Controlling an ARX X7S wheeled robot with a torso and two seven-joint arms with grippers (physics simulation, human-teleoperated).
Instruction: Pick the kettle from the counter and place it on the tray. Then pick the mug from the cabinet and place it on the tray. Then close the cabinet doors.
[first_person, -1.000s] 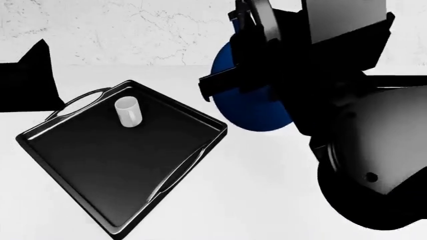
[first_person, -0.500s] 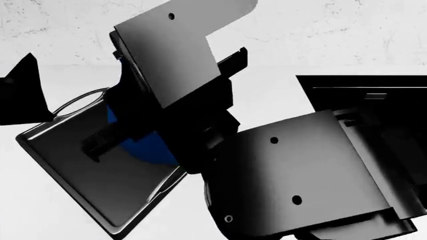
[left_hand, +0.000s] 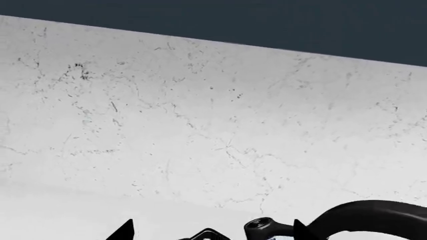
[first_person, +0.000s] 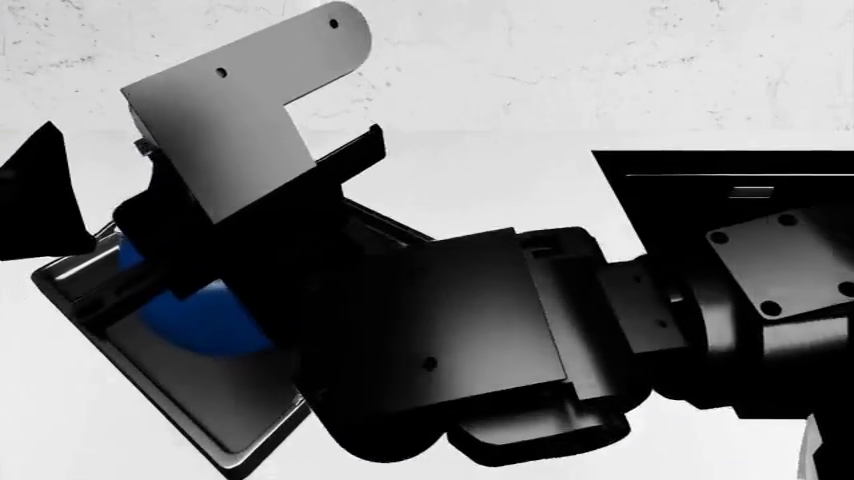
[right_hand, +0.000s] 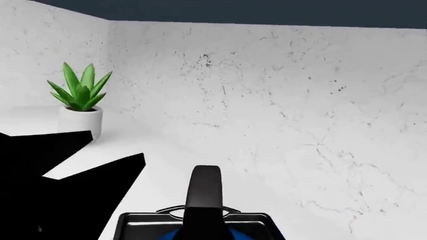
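My right gripper (first_person: 167, 250) is shut on the black handle (right_hand: 204, 197) of the deep-blue kettle (first_person: 194, 315). It holds the kettle over the left part of the black tray (first_person: 214, 425), whether touching it I cannot tell. In the right wrist view the tray's rim (right_hand: 260, 220) and far handle lie just beyond the kettle. My left gripper (left_hand: 212, 231) is open with nothing between its fingertips (left_hand: 124, 232), and it faces the marbled wall. It shows as a black wedge (first_person: 40, 200) left of the tray. The mug and the cabinet are hidden or out of view.
My right arm (first_person: 454, 340) covers most of the tray and the white counter (first_person: 507, 180). The black sink (first_person: 721, 180) lies at the right. A potted green plant (right_hand: 80, 102) stands in the corner by the wall. A black curved part (left_hand: 373, 215) shows beside the left fingertips.
My right arm has swung left, carrying the kettle from right of the tray to over its left part. The white mug seen on the tray earlier is now hidden behind the arm.
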